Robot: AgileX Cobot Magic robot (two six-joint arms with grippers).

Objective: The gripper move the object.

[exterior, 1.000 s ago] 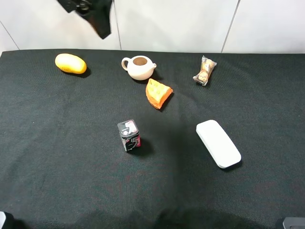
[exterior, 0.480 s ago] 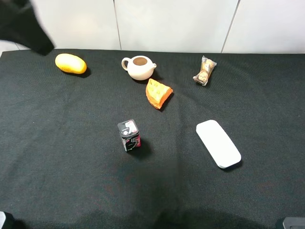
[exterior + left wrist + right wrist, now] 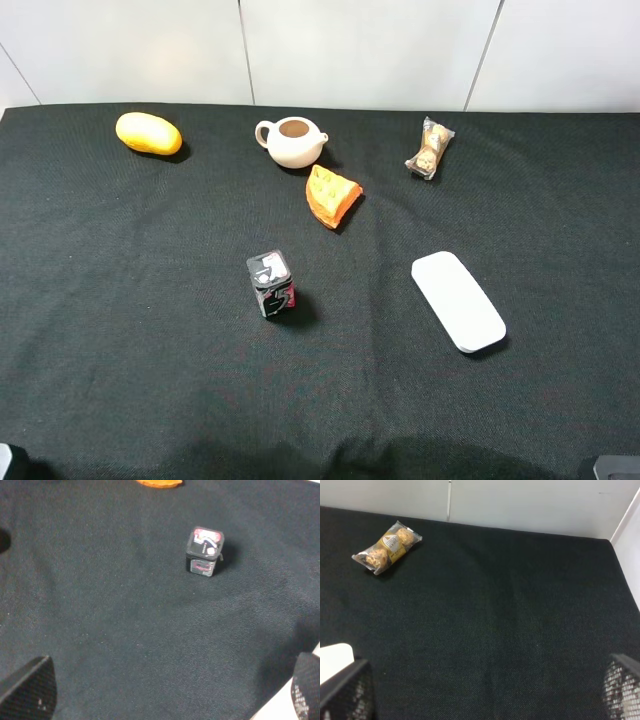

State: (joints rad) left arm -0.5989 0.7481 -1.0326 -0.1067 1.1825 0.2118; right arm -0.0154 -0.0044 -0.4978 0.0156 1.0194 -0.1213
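The cream-white teapot (image 3: pixel 293 142) stands upright at the back middle of the black table, lidless with a brown inside, handle to the left. Neither wrist view shows it. No arm shows above the table in the exterior high view. My left gripper (image 3: pixel 167 695) is open and empty, its dark fingertips (image 3: pixel 27 690) wide apart above the cloth near a small dark box (image 3: pixel 204 551). My right gripper (image 3: pixel 482 690) is open and empty, its fingertips (image 3: pixel 622 687) wide apart above bare cloth.
A yellow oval fruit (image 3: pixel 148 133) lies back left. An orange wedge (image 3: pixel 332 195) lies just front-right of the teapot. A snack packet (image 3: pixel 430 147) lies back right. The dark box (image 3: pixel 271 284) stands mid-table. A flat white slab (image 3: pixel 458 300) lies right.
The black arm at the back of the exterior high view swung from above the teapot's left to the far left and is now out of view. The objects have not moved.
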